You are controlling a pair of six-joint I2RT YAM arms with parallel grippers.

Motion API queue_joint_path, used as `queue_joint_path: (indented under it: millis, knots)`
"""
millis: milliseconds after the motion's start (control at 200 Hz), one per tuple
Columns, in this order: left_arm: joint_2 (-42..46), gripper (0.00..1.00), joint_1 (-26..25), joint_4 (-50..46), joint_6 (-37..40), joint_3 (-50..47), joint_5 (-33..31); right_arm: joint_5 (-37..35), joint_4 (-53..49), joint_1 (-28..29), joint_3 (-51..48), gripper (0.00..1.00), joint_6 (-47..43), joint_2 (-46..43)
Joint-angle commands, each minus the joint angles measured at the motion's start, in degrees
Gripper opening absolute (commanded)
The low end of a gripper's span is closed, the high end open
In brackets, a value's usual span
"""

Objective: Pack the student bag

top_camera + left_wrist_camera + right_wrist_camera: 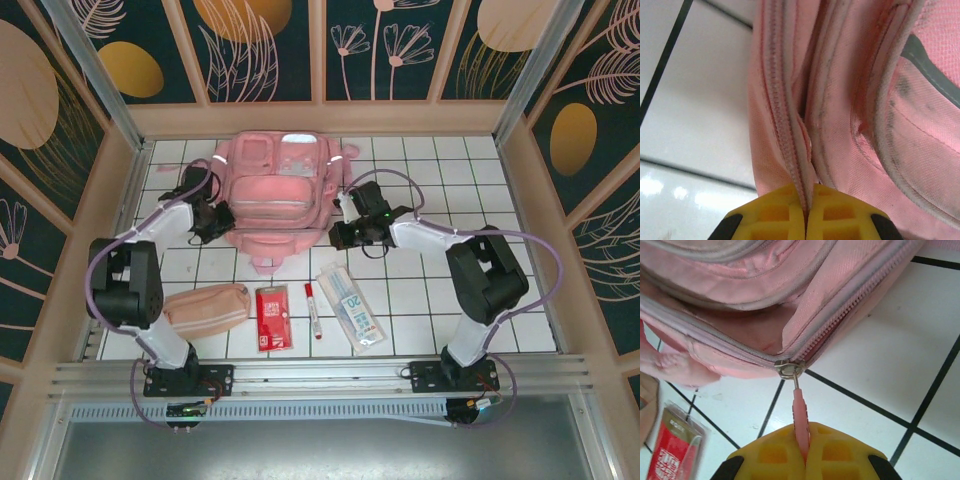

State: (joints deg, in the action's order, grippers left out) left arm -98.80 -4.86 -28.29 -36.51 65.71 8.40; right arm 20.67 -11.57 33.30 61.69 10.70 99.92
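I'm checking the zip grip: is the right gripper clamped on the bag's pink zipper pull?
Yes, the right gripper is shut on the pink zipper pull hanging from the metal slider of the student bag.

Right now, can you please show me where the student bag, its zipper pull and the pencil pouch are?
student bag (285,195), top view, on its front pocket.
zipper pull (799,412), right wrist view, on the pink tab.
pencil pouch (207,307), top view, on its middle.

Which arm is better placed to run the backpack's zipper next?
Right: the right gripper is shut on the pink zipper pull. The left gripper merely pinches the backpack along its zipper seam.
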Motion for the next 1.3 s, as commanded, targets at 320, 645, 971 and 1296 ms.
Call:
queue_joint_path:
  millis: [320,645,971,1296]
  knots:
    - [4.44,0.77,4.23,-7.28,-0.62,4.14,0.28,4.97,-0.45,12.22,19.22,0.0,2.93,12.97]
    - [14.05,0.88,-3.2,-0.15,-18.51,-10.76,2.8,11.79,1.65,16.09,25.6,0.0,2.64,19.32]
    - [10.87,0.3,-3.49,3.15,-22.3,-17.07,-8.61,7.99,-1.47,15.64,21.2,0.0,0.86,16.6]
    - [12.33,0.0,-1.91,1.73,-13.3,-15.15,-11.78,-6.76,-7.94,-0.67,12.61,0.0,-3.02,11.95]
